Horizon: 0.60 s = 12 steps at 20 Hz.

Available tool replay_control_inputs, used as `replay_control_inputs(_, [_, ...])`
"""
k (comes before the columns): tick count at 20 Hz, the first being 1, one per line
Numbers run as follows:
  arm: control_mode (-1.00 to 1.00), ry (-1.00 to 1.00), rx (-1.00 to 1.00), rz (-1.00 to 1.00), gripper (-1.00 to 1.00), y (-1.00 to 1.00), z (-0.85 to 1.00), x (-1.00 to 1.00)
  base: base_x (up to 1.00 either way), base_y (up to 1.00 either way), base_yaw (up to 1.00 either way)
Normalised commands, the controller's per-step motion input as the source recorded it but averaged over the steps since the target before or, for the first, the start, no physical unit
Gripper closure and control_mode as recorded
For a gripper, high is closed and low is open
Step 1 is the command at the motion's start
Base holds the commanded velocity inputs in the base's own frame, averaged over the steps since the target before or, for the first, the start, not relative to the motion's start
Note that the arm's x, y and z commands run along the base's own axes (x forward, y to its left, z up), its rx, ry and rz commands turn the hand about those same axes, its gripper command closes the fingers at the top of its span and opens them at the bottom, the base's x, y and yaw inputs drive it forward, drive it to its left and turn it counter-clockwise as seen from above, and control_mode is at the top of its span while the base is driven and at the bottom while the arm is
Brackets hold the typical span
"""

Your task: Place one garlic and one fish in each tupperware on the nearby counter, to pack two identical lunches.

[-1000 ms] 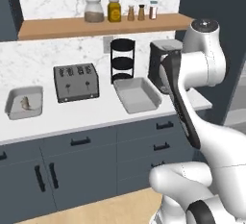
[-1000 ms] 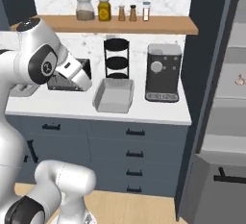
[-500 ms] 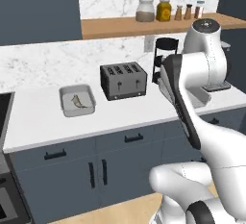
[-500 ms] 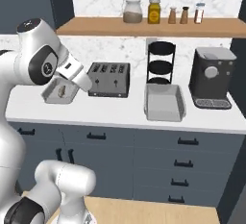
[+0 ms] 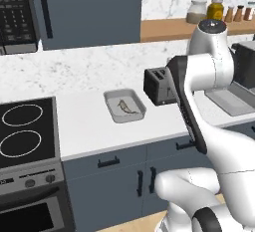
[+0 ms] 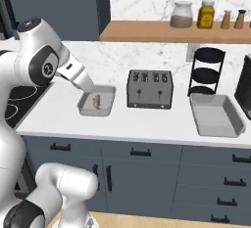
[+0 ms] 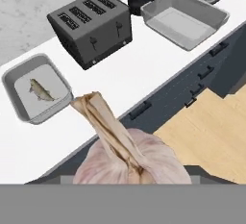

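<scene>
tabletop (image 6: 147, 119): long white slab across the middle of the right base view, over dark drawers; stove at its left end in the left base view.
arm (image 5: 209, 71): white, right side of the left base view; left side of the right base view, reaching toward the left tray.
toaster (image 6: 150, 89): dark, 4 slots, centre of the right base view, between the 2 trays.
rack (image 6: 206, 70): black, 3 tiers, right of the toaster, behind the right tray.
left tray (image 6: 97, 100): light grey, left of centre in the right base view; upper left of the hand view; holds 1 fish.
right tray (image 6: 216, 116): light grey, right side of the right base view; top right of the hand view; nothing seen inside.
fish (image 7: 41, 90): grey-brown, lying flat in the left tray.
garlic (image 7: 124, 154): pale pinkish bulb, bottom centre of the hand view, pointed tip toward the left tray, over the tabletop's front edge.
fingers: hidden behind the bulb; they appear to pinch the garlic.
</scene>
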Motion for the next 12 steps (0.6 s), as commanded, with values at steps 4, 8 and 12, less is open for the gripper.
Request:
replay_control_inputs(4, [1.0, 0.0, 0.0, 0.0, 1.0, 0.0, 0.0, 0.0, 0.25, 0.64, 0.0])
replay_control_inputs(8, [1.0, 0.0, 0.0, 0.0, 1.0, 0.0, 0.0, 0.0, 0.29, 0.56, 0.02])
replay_control_inputs(12, [-1.0, 0.0, 0.04, 0.05, 1.0, 0.01, -0.17, 0.22, 0.14, 0.19, 0.03])
